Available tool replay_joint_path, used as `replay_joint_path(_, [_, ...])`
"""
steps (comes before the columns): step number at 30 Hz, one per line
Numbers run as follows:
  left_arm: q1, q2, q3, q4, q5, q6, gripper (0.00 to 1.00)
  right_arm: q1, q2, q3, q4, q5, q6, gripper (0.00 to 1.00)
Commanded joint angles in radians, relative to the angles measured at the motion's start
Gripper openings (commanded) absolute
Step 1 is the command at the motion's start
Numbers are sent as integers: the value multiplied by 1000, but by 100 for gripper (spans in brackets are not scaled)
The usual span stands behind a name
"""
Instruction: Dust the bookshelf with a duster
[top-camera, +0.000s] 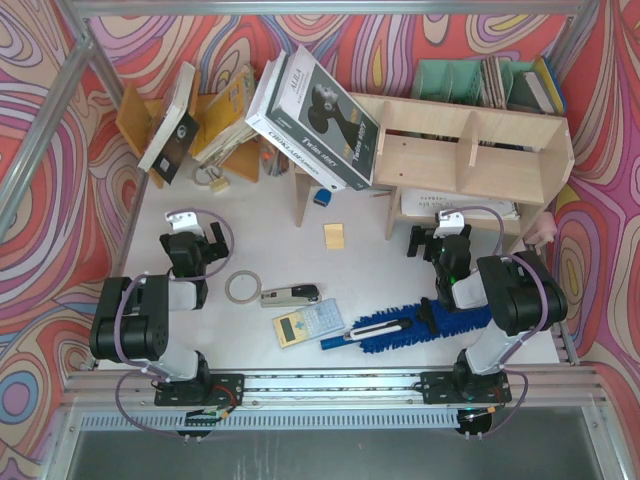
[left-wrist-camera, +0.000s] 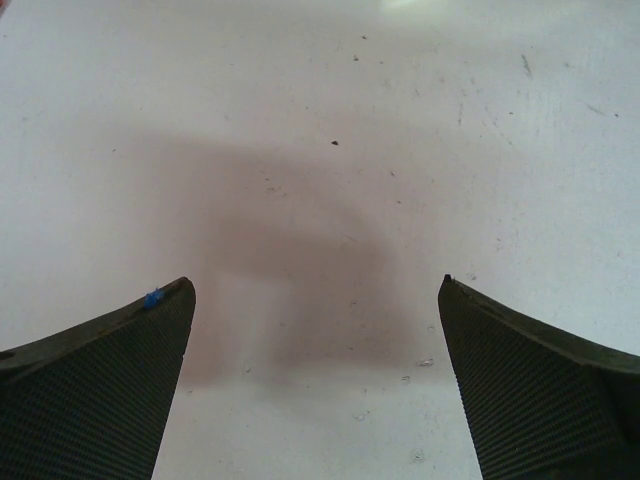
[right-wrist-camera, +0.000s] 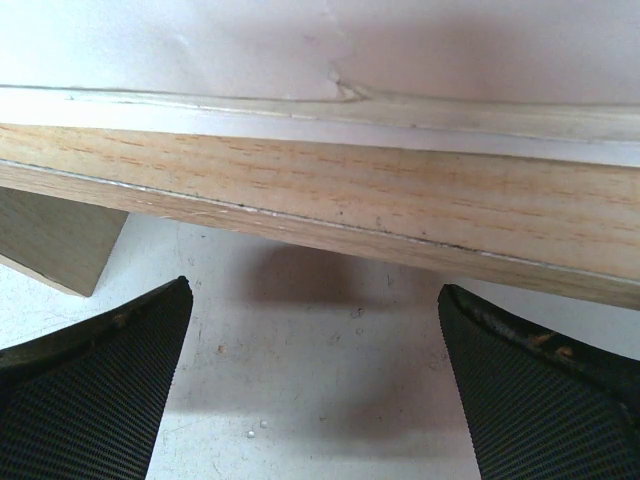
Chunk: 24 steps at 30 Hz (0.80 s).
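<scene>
Just before the bookshelf (right-wrist-camera: 300, 200) edge, right gripper (right-wrist-camera: 315, 390) hangs wide over table (right-wrist-camera: 320, 310)

Duster's (top-camera: 405, 328) right end runs under the right arm (top-camera: 512, 292), so I can't see where it stops. The right wrist view only catches part of the bookshelf (right-wrist-camera: 330, 205), cut off on both sides. The pink thing (top-camera: 540, 230) by its right end is too hidden to identify.

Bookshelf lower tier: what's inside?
The bookshelf holds white papers lying flat in the right compartment and a small blue object in the left. Its upper boards and the leaning books hide the back of both.
</scene>
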Motion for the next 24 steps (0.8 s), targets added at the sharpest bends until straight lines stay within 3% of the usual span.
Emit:
replay_joint_path(1, [6, 8, 21, -14, 64, 32, 98, -7, -5, 9, 41, 4, -8, 99])
replay_joint_path(15, [6, 5, 15, -7, 55, 32, 98, -8, -5, 9, 41, 4, -8, 99])
replay_joint_path(20, [6, -30, -77, 138, 80, 43, 98, -6, -8, 6, 46, -3, -15, 99])
replay_joint_path(24, [5, -76, -112, 165, 64, 35, 98, -4, -23, -22, 94, -39, -36, 99])
